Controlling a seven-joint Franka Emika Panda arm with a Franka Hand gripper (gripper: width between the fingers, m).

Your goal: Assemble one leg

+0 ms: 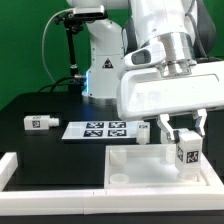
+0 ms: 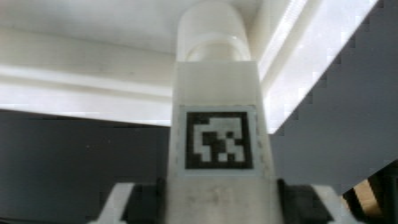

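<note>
White plastic with a black-and-white tag on its side, the leg (image 1: 186, 156) stands upright in the gripper (image 1: 184, 140), whose two fingers are drawn in narrow and clamp its upper part from either side. It hangs at the exterior view's right, over the near right corner of the large white panel (image 1: 130, 172), which lies near the camera; whether its lower end touches the panel cannot be told. In the wrist view the leg (image 2: 217, 90) runs straight out from between the fingers (image 2: 125, 205). A second leg (image 1: 40, 122) lies on the black table (image 1: 40, 145) at the exterior view's left, well apart, with the marker board (image 1: 100, 128) between them.
</note>
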